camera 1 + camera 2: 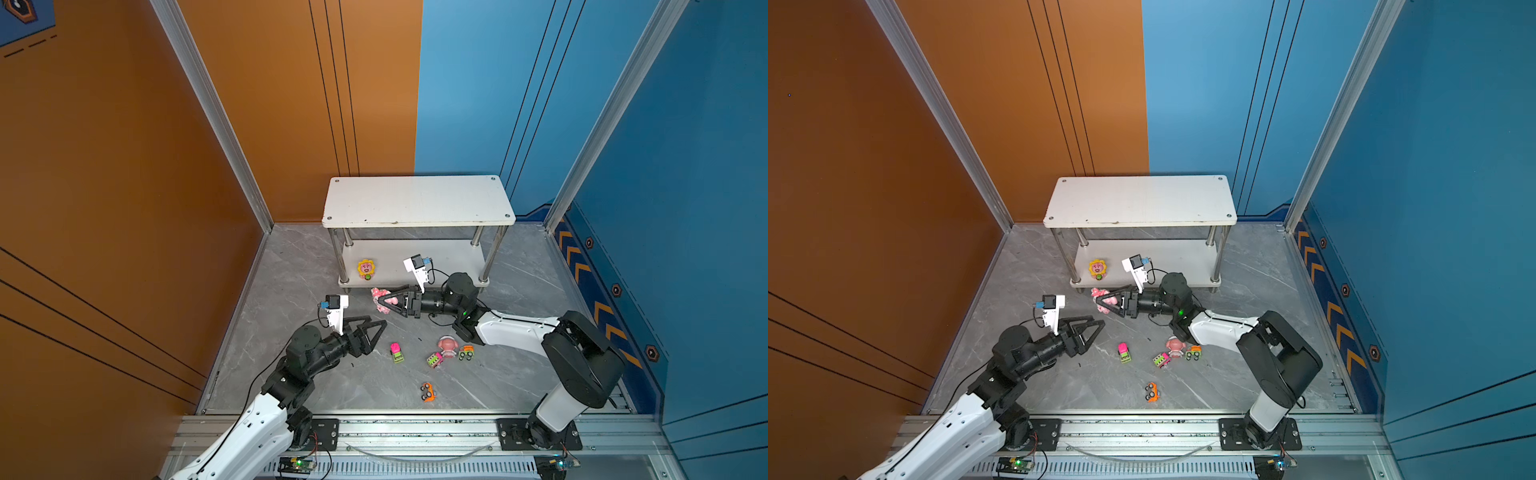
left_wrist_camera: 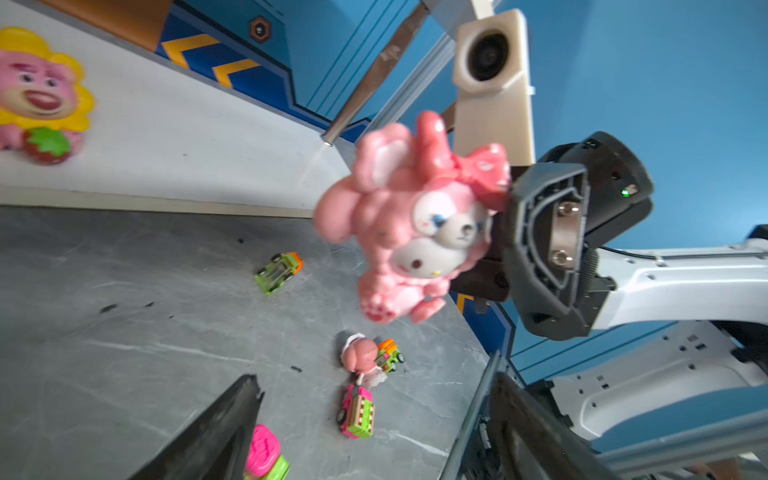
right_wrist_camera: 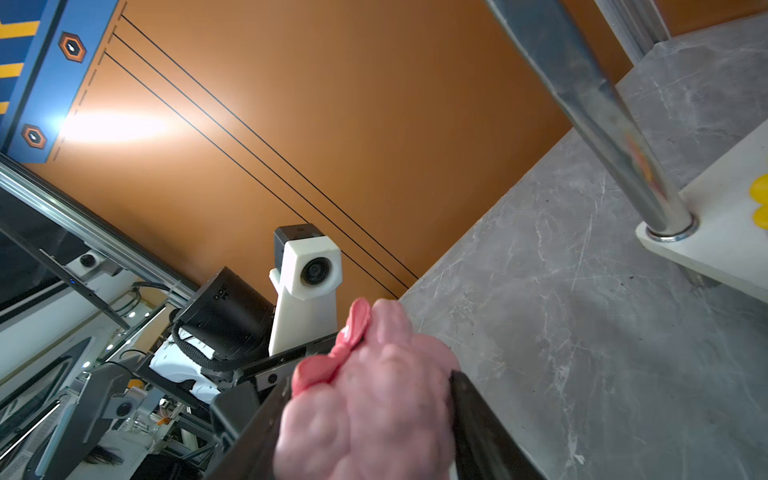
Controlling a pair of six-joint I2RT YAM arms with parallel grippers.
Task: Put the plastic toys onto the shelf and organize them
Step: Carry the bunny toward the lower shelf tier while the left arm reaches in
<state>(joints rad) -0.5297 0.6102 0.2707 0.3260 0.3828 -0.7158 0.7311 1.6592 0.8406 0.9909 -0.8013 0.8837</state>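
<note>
Right jaws pinch pink figurine (image 1: 378, 296) just off shelf (image 1: 415, 201) lower-board front edge. Left jaws spread, empty, above bare worktop (image 1: 332, 386); nearest toy car (image 1: 397, 352) near, apart.

Orange-and-blue booth, grey floor

Orange wall (image 1: 104, 166) on the left and half the back, blue wall (image 1: 478, 83) for the rest, both with sets of 3 thin black lines. The floor (image 1: 291, 270) is grey marble-look, there are aluminium posts (image 1: 216, 120) in the corners, a chevron strip (image 1: 582, 266) runs low on the right, and the right wrist view shows a glare patch (image 3: 116, 126) on the orange.
</note>
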